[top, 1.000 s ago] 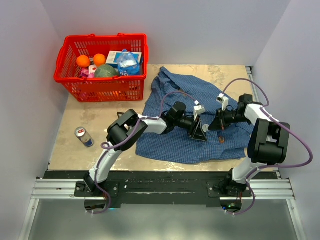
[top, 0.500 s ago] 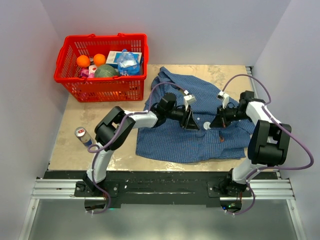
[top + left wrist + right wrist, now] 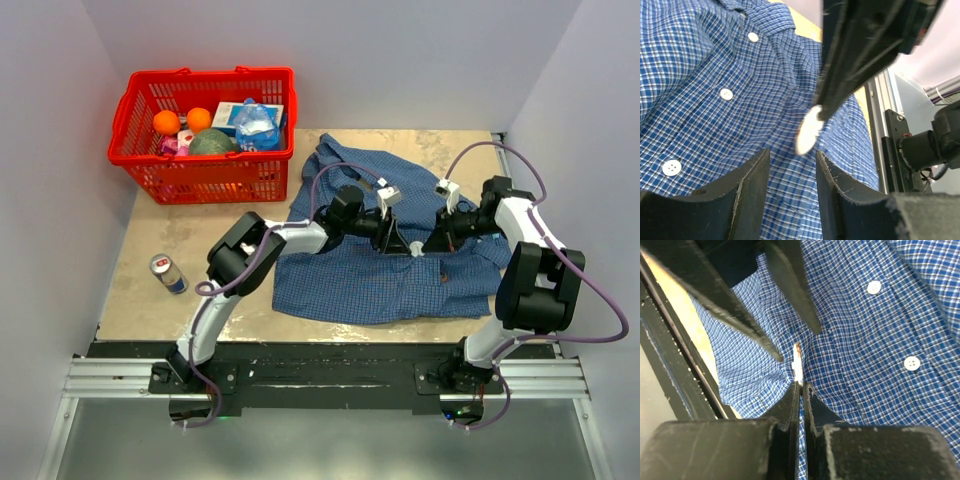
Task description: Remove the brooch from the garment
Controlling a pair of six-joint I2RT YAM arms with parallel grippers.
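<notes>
The garment (image 3: 350, 285) is a blue checked shirt spread over the right half of the table, with white buttons (image 3: 726, 93). My right gripper (image 3: 428, 246) (image 3: 801, 385) is shut. Its tips pinch the brooch (image 3: 798, 362), seen edge-on as a thin pale disc with a reddish-brown rim, close against the cloth (image 3: 880, 330). In the left wrist view the brooch (image 3: 809, 131) shows a pale face under the dark right fingers (image 3: 840, 75). My left gripper (image 3: 397, 240) (image 3: 791, 155) faces it, open just below the disc, with only fabric (image 3: 715, 65) behind the gap.
A red basket (image 3: 200, 180) holding fruit and packets stands at the back left. A drink can (image 3: 168, 273) lies left of the shirt. A small reddish-brown speck (image 3: 441, 281) shows on the shirt's front right; I cannot tell what it is. Walls close in on both sides.
My left gripper swung back and left, then came right again, ending close to the right gripper. The right gripper shifted slightly back and right, staying shut.
</notes>
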